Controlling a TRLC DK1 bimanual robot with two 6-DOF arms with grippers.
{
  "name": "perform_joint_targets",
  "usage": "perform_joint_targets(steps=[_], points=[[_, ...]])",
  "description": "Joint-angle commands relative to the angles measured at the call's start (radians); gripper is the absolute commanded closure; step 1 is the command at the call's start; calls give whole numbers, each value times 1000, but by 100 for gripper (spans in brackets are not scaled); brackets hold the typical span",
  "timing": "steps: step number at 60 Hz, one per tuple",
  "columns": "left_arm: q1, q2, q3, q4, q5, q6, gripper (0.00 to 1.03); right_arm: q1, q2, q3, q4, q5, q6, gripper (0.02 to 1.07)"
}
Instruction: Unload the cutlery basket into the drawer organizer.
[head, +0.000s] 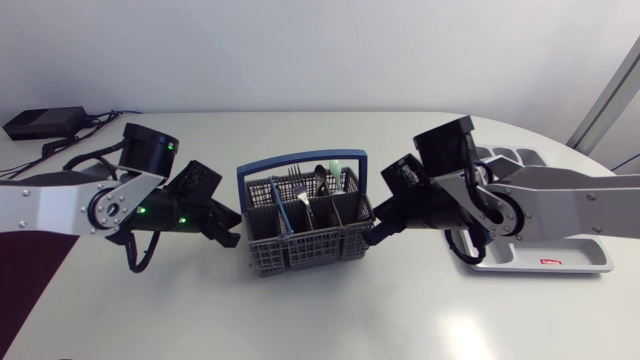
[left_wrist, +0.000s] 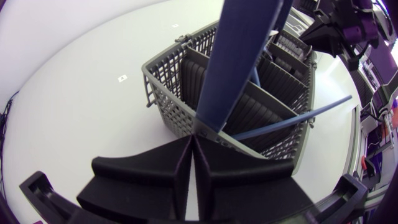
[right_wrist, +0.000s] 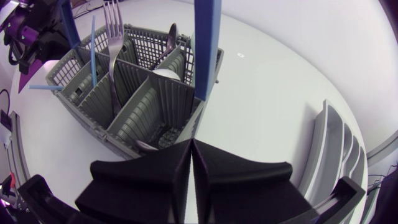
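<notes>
Both arms pair silver-grey links with black joints. The left arm (head: 50, 208) has a black drum joint (head: 148, 150) with a small green light (head: 172, 147). Two more green lights glow on its black wrist, and a black cable (head: 133, 258) loops beneath. The right arm (head: 580, 205) has a round joint cap (head: 503, 215), a boxy black housing (head: 445, 143) and a second cable (head: 468, 250). The left claw (left_wrist: 193, 138) and right claw (right_wrist: 191, 142) are matte black, each with two broad wedge fingers and stepped outer shoulders.
</notes>
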Motion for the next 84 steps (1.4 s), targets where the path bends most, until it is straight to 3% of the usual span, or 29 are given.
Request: perform_joint_targets(steps=[1,23,49,66,70,76,84], points=[[-43,71,77,30,34,-18,98,9,-19,-3,3,-31,-15,100],[-48,242,243,36,21,-18,97,1,21,43,12,-23,-9,99],[-49,80,102,35,18,-6,95,10,67,122,12,0,0,98],[-34,-14,33,13,12,10,92,9,-5,71,-10,38,0,96],[-26,-69,8,2,3,33,88,4,-63,43,-27,47,-1,85],[-11,-183,-26,-31,-2,79,77,1,-152,-3,-51,57,-12,58],[-23,-328,-84,-48,-2,152,61,4,-237,-49,-80,60,-32,38]])
